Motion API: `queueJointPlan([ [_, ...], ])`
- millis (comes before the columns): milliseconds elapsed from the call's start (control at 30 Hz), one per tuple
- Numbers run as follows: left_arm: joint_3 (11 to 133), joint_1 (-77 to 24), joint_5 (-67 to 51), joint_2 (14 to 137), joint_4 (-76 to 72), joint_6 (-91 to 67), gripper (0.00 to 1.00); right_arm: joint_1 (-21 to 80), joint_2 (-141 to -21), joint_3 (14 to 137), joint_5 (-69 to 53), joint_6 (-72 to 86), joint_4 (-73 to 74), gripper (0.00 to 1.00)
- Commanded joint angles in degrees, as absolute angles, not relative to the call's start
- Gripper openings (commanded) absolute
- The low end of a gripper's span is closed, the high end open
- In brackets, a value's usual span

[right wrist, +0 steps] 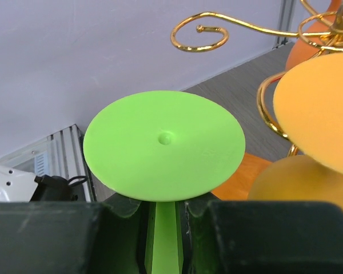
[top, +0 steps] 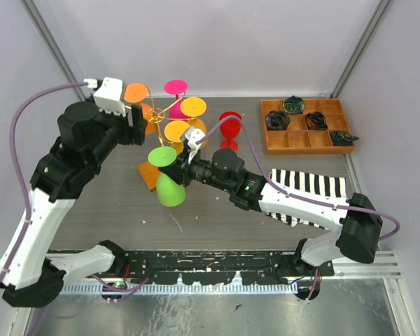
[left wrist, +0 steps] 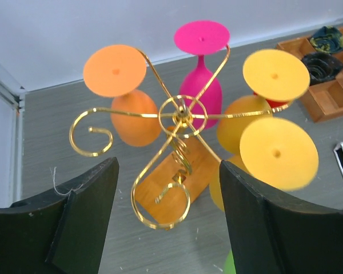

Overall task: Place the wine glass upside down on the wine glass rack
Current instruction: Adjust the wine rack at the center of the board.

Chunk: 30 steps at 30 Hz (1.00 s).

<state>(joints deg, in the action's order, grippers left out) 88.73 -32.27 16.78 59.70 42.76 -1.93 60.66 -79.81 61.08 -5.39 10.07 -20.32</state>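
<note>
From above I count six glasses: four hang foot-up on the rack (top: 164, 112) (one orange, one pink, two yellow), one red glass (top: 230, 129) stands on the table, and the green glass (top: 170, 189) is upside down in the air beside the rack, not on it. My right claw (top: 178, 168) grips the green one by the stem. My left claw (top: 136, 120) sits at the rack's left side. A tray (top: 304, 148) at the right holds four dark items, and one striped cloth (top: 308, 185) lies near it. On the left wrist, the claw (left wrist: 168, 222) is spread wide with one of two empty scrolls (left wrist: 160, 200) between its fingers. On the right wrist, the claw (right wrist: 164, 228) is clamped on the green stem, with another empty scroll (right wrist: 200, 34) above.
</note>
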Motion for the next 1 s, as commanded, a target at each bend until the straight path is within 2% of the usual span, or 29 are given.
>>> queueJointPlan([
  [0,94.56,-30.26,16.54,65.62,42.31,-0.88,0.78,61.04,-79.45,61.05,-0.89,8.22,-31.08,0.01],
  [267,102.13,-27.34,12.07,76.81,45.52,-1.21,0.76,61.18,-81.59,55.37,2.28,5.1,-47.21,0.01],
  [733,105.69,-26.94,14.46,83.54,47.02,-1.14,0.54,61.29,-85.32,56.39,2.28,4.97,-49.64,0.01],
  [967,105.57,-26.97,14.47,84.05,47.02,-1.14,0.46,61.33,-86.04,56.94,2.72,4.64,-49.92,0.01],
])
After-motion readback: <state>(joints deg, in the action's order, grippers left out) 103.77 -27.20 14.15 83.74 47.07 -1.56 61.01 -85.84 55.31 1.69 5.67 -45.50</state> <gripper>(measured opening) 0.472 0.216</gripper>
